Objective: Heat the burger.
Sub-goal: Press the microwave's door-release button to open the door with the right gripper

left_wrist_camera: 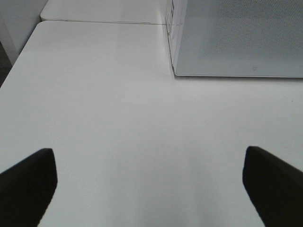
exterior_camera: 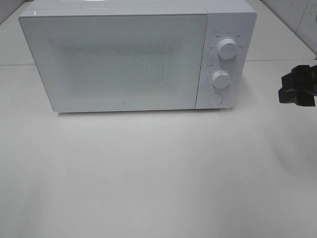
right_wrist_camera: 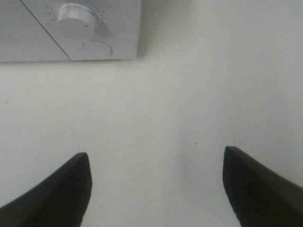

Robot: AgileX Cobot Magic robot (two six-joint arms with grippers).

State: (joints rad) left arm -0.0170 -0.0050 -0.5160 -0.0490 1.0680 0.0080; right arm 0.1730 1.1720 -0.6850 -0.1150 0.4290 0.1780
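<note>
White microwave (exterior_camera: 121, 59), door shut, at table (exterior_camera: 148, 173) rear; left pincer (left_wrist_camera: 149, 156) apart; right pincer (right_wrist_camera: 156, 153) apart, off microwave's right edge.

My high camera looks steeply down from the front at the microwave (exterior_camera: 119, 59) and the table (exterior_camera: 148, 173) before it. My left wrist camera faces along the table to the left end of the door (left_wrist_camera: 241, 38); my right wrist camera looks down close on the lower knob (right_wrist_camera: 75, 16) and button (right_wrist_camera: 97, 47). All share the microwave's front.
</note>
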